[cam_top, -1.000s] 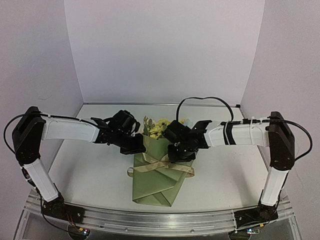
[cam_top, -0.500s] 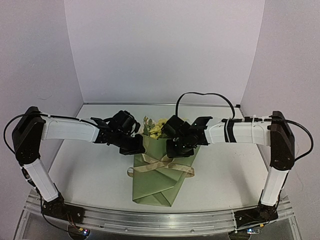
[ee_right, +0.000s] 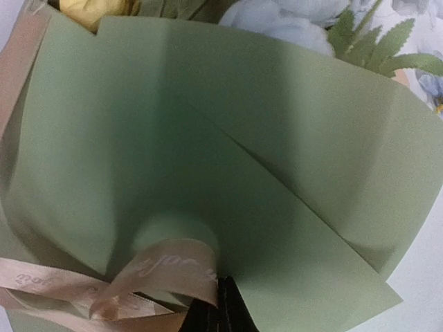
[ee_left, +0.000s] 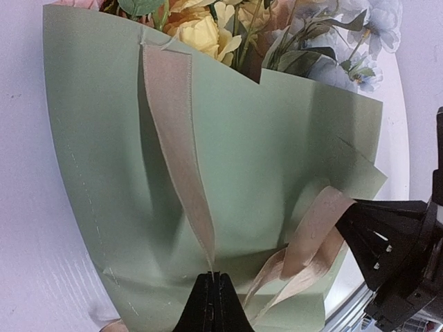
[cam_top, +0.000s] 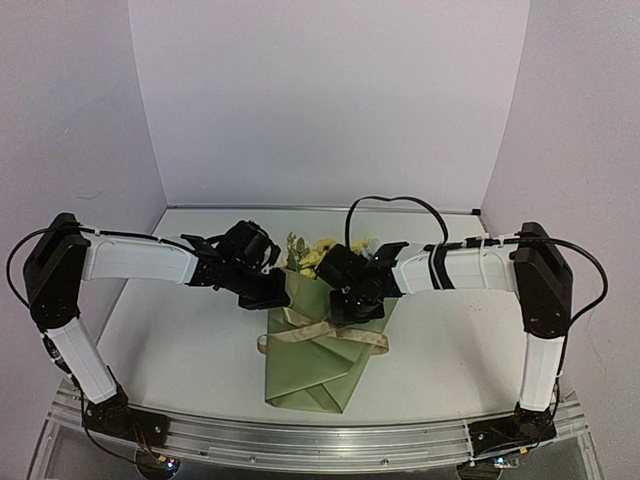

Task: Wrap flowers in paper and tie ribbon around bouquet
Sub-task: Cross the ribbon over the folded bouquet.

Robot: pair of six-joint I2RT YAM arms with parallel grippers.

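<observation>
Low in the wrist views, left end effector [ee_left: 212, 278] and right end effector [ee_right: 217, 285] clamp fully closed on limp, likely slippery ribbon [ee_left: 181, 159]; pinch it flat across its width.

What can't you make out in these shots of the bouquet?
- Lower stems of the flowers: hidden inside the paper in every view.
- Whether the ribbon is knotted: too small in the top view, partly cut by the bottom edge in both wrist views.
- Whether the shut right gripper pinches the ribbon loop: right wrist view, blurred, fingers cut by the bottom edge.
</observation>
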